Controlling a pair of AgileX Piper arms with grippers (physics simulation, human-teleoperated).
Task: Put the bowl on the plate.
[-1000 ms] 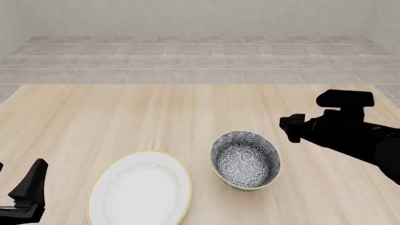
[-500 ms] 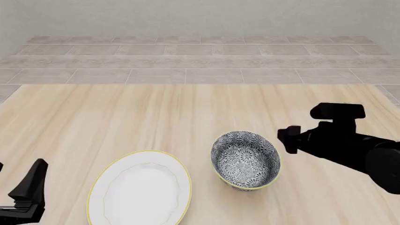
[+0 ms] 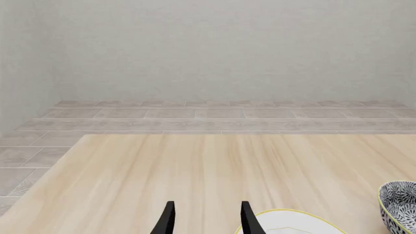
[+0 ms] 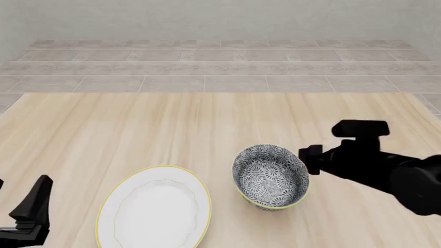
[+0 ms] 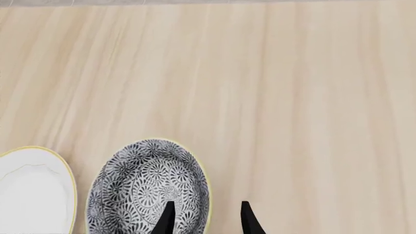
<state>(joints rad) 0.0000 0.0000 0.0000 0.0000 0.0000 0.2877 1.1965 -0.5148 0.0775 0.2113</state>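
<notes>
The bowl point(image 4: 270, 175), patterned dark grey and white with a gold rim, stands on the table right of the white plate point(image 4: 154, 206), a small gap between them. My right gripper point(image 4: 308, 156) hangs just above the bowl's right rim. In the right wrist view this gripper point(image 5: 206, 220) is open, one finger over the inside of the bowl point(image 5: 140, 180) and the other outside its rim; the plate point(image 5: 32, 190) shows beside it. My left gripper point(image 4: 33, 206) rests at the near left, open point(image 3: 206, 223), with the plate point(image 3: 293, 220) and bowl point(image 3: 400, 207) off to its side.
The light wooden table point(image 4: 172, 124) stretches away behind the dishes. A tiled floor point(image 4: 206, 67) and a grey wall lie beyond its far edge. The table's left corner point(image 4: 14, 98) shows at the far left.
My right arm has come down and to the left, bringing its gripper from just right of the bowl to the bowl's right rim. Bowl, plate and left arm have not moved.
</notes>
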